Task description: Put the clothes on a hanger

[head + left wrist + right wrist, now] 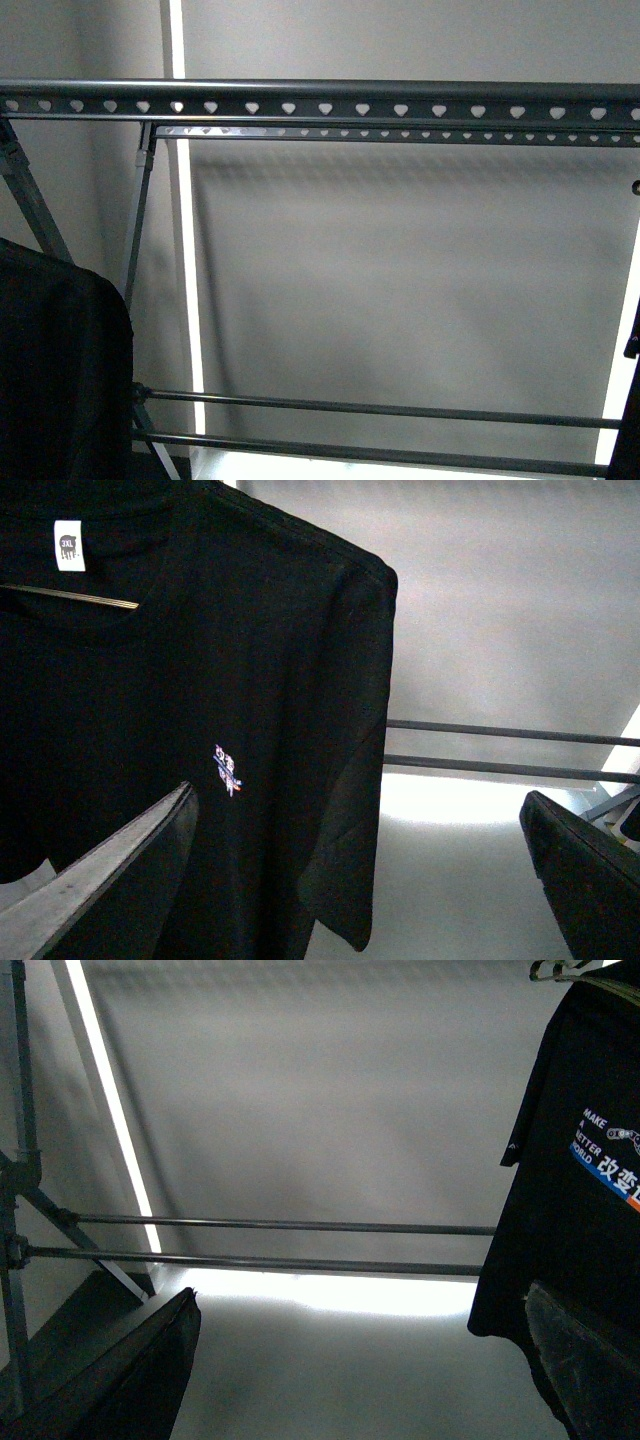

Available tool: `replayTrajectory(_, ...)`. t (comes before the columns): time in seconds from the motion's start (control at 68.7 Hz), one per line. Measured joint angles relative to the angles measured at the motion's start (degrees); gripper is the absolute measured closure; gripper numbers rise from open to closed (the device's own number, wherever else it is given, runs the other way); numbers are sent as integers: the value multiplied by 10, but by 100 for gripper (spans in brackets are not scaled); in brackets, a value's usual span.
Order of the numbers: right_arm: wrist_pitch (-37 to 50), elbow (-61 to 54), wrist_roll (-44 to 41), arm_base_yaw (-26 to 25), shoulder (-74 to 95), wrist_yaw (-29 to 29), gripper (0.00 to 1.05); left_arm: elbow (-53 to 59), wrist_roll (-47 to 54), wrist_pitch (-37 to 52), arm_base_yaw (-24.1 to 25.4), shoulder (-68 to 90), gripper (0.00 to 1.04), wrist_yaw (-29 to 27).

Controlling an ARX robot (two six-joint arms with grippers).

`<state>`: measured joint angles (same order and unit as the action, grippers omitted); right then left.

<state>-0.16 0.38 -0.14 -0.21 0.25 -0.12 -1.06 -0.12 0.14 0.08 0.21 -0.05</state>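
The grey metal hanger rack spans the front view, its top rail (320, 105) pierced with heart-shaped holes. A black T-shirt (55, 370) hangs at the lower left. In the left wrist view it (200, 680) shows a 3XL neck label, a small chest logo and a thin wire at the collar. My left gripper (360, 810) is open and empty just in front of it. In the right wrist view a black T-shirt printed MAKE A BETTER WORLD (585, 1190) hangs beside my open, empty right gripper (360, 1300).
Two thin lower bars (380, 410) cross the rack, also seen in the right wrist view (280, 1226). Slanted legs (30, 200) stand at the left. A grey wall with a bright vertical strip (185, 250) lies behind. A dark edge (630, 420) shows at far right.
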Motion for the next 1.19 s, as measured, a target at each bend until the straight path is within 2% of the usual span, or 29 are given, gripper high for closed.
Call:
replayTrajectory(0.379, 0, 0, 0, 0, 0, 0, 7, 0, 0, 0, 0, 0, 7, 0)
replayTrajectory(0.422, 0, 0, 0, 0, 0, 0, 7, -1, 15, 9, 16, 12, 7, 57)
replayTrajectory(0.451, 0, 0, 0, 0, 0, 0, 7, -2, 34, 35, 20, 43, 7, 134)
replayTrajectory(0.481, 0, 0, 0, 0, 0, -2, 7, -6, 44, 68, 4, 76, 7, 153)
replayTrajectory(0.51, 0, 0, 0, 0, 0, -1, 7, -21, 46, 119, -32, 130, 7, 132)
replayTrajectory(0.524, 0, 0, 0, 0, 0, -1, 7, -41, 42, 177, -59, 178, 7, 88)
replayTrajectory(0.553, 0, 0, 0, 0, 0, -1, 7, -82, 24, 236, -88, 247, 7, 40)
replayTrajectory(0.583, 0, 0, 0, 0, 0, -1, 7, -139, -12, 265, -97, 316, 7, -21)
replayTrajectory(0.626, 0, 0, 0, 0, 0, -1, 7, -254, -96, 249, -90, 430, 7, -80)
replayTrajectory(0.699, 0, 0, 0, 0, 0, -1, 7, -366, -207, 178, -62, 540, 7, -80)
replayTrajectory(0.772, 0, 0, 0, 0, 0, -1, 7, -489, -353, 49, -29, 660, 7, -98)
replayTrajectory(0.845, 0, 0, 0, 0, 0, -1, 7, -573, -467, -51, -11, 751, 7, -109)
replayTrajectory(0.874, 0, 0, 0, 0, 0, 0, 7, -589, -501, -66, -8, 772, 7, -113)
replayTrajectory(0.976, 0, 0, 0, 0, 0, -1, 7, -624, -580, -53, -6, 839, 7, -116)
replayTrajectory(1.194, 0, 0, 0, 0, 0, -1, 7, -638, -615, 12, -12, 890, 7, -107)
